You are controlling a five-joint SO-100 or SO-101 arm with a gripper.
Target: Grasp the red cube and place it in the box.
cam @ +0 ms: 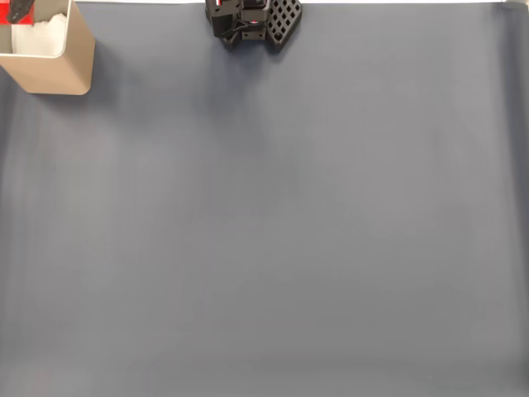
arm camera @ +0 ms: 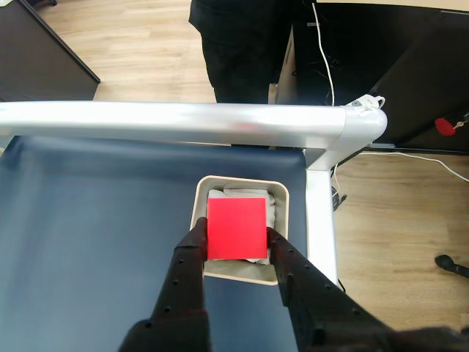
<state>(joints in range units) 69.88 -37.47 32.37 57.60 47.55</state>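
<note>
Cube (arm camera: 237, 228) is sitting clamped between the two fingers of the end effector (arm camera: 236, 244), hanging directly over the box (arm camera: 200, 213) and its white padding (arm camera: 270, 207). Judged rigid, light, smooth-faced; flat opposite side faces are giving the fingers good purchase. No long axis; top face is facing the wrist camera, edges square to the fingers. Box is standing at the table (arm camera: 88, 220) corner, near the metal rail (arm camera: 168, 121).

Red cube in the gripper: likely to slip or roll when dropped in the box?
The small red cube looks rigid, its flat faces pinched squarely by the black gripper, so slip seems unlikely. Sharp edges and white padding in the tan cardboard box suggest it won't roll.
</note>
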